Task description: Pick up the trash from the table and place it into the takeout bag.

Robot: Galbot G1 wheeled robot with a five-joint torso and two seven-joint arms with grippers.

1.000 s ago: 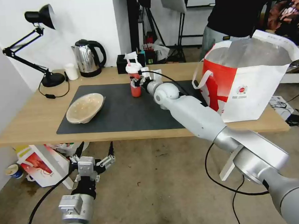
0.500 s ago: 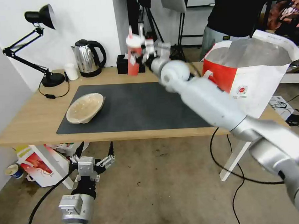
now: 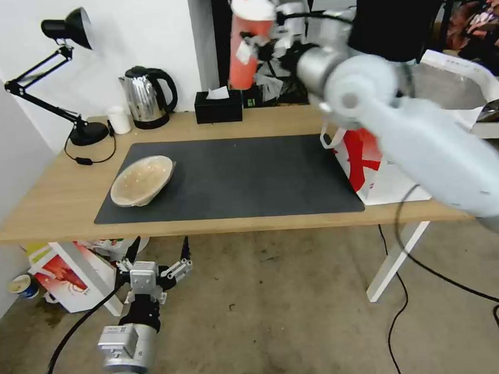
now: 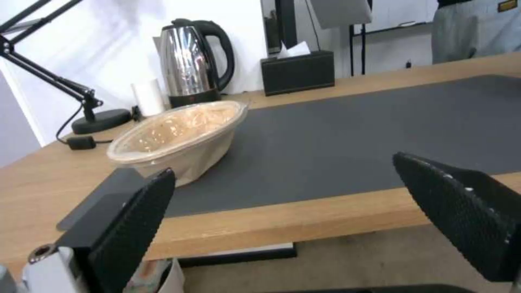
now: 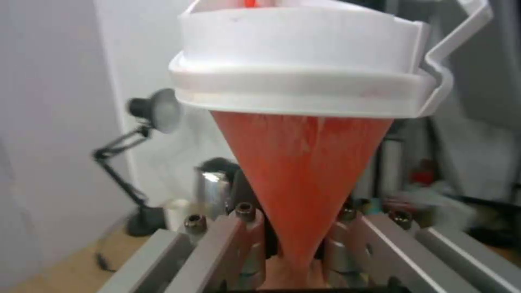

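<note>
The left gripper (image 3: 157, 257) is held level in front of the table's (image 3: 55, 203) front edge, fingers (image 4: 136, 228) spread wide with nothing between them. On the mat (image 3: 243, 179), near its left end, the tan bowl (image 3: 142, 180) sits tilted. Behind it stand the kettle (image 3: 147, 96) and tissue box (image 3: 218, 107). High above the table, the right gripper (image 3: 261, 41) clamps the red cup (image 3: 247, 39) (white lid up). The bag (image 3: 388, 168) stands at the table's right end.
</note>
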